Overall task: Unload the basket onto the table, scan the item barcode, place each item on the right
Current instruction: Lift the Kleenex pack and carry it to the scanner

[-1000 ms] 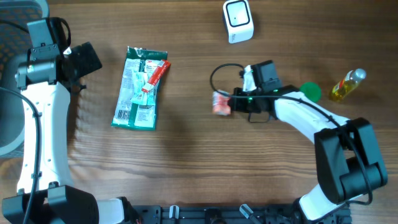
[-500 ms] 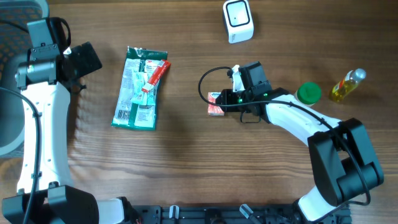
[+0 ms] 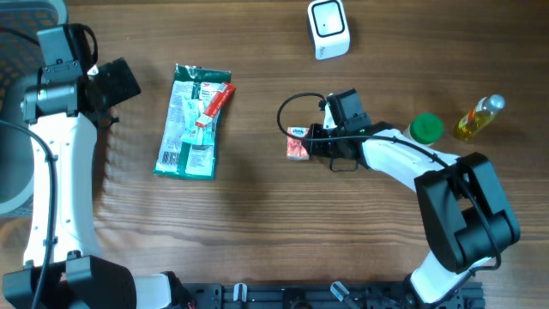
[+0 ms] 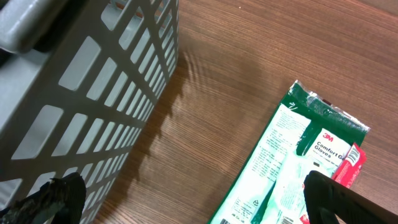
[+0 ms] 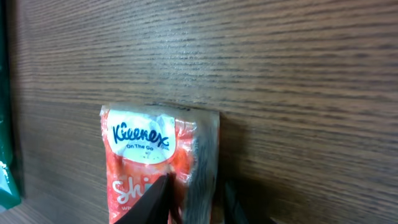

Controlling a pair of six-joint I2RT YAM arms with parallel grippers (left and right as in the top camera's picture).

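Observation:
A small orange Kleenex tissue pack (image 3: 298, 143) lies on the wooden table near the middle, label side up in the right wrist view (image 5: 152, 152). My right gripper (image 3: 311, 142) reaches it from the right. Its jaws stand narrow around the pack's near end (image 5: 196, 186), one finger over the orange face and one past the grey side seam. The white barcode scanner (image 3: 328, 28) stands at the far edge. My left gripper (image 3: 111, 81) hovers at the far left, open and empty (image 4: 199, 202), beside a green 3M package (image 4: 298, 168).
The green package (image 3: 193, 120) lies left of centre with a red tube (image 3: 216, 101) on it. A green cap (image 3: 425, 128) and a yellow bottle (image 3: 479, 117) sit at the right. A grey slatted basket (image 4: 81, 81) stands at the left edge.
My right gripper has shifted slightly left, and the tissue pack with it. The pack was blurred before and now lies still. The left arm has not moved.

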